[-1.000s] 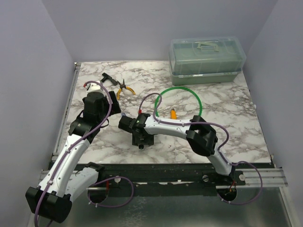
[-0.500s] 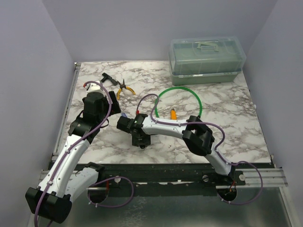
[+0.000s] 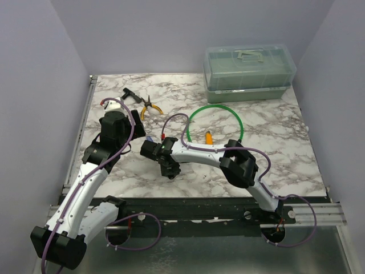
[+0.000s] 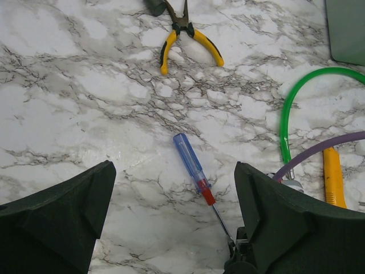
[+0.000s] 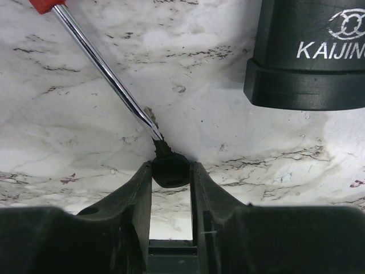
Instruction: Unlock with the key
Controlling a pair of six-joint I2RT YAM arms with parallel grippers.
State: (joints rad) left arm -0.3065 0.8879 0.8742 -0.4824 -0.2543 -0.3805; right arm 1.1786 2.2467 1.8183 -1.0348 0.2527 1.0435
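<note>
Now, top view vs a sec ago: the R hand (image 3: 149, 152) has barely moved, but its fingers have come together. L hand (image 3: 138, 127) and L arm look the same as before. Pliers (image 3: 149, 107), green cable loop (image 3: 219, 107) and toolbox (image 3: 250, 71) haven't shifted.

Room: both hands sit close together left of desk centre, the L one just behind the R one. Walls run along the desk's left and back edges, and the toolbox is parked at the back right. Bare marble stretches from the R forearm out to the right edge, and btwn the R wrist and the near edge.

Pose: the R arm reaches across leftward, elbow bent near the front right. The L arm rises from its base and bends in toward centre. Key can't be made out from up here.

L wrist view: the L hand's fingers are spread wide w/ the screwdriver btwn them. It hovers above the screwdriver (image 4: 193, 168), which lies blue handle toward the pliers, tip near the R arm's black part at frame bottom. Green cable and an orange-yellow item (image 4: 333, 180) are at right.

R wrist view: the R hand is low over the marble, fingers pinched on the key (image 5: 171, 169). Its head looks dark here, touched on both sides, w/ a short stub poking forward. The screwdriver tip ends right at that stub; can't tell if they touch. The padlock (image 5: 308, 57), black w/ "KAIJIN" on it, lies ahead to the right, apart from the key.
</note>
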